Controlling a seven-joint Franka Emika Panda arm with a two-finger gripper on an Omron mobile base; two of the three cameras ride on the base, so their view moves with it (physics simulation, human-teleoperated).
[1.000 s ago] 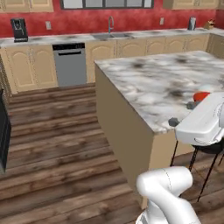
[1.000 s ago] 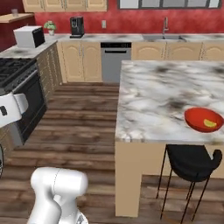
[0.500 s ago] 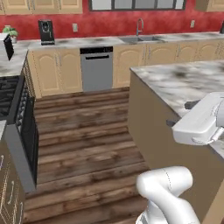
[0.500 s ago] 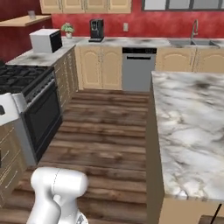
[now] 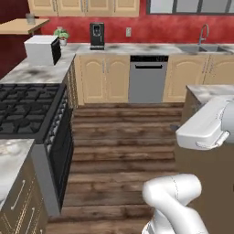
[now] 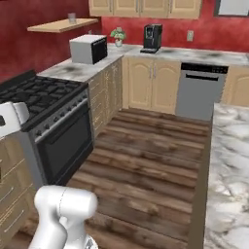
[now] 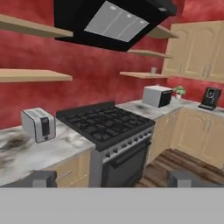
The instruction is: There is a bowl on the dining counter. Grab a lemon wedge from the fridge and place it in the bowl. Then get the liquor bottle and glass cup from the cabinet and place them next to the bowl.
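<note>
At far left we see the cabinet (image 5: 23, 26), a light-wood shelf on the red wall, with the glass cup (image 5: 30, 18) standing toward its far end. Below it the microwave (image 5: 42, 49) sits at the tabletop (image 5: 32, 71) corner, next to the black stove (image 5: 27, 107). Open wood floor (image 5: 119, 151) stretches to the dishwasher (image 5: 146, 78). The dining counter (image 6: 228, 165) edges the right. Our hand (image 7: 112, 178) holds nothing, fingers apart.
</note>
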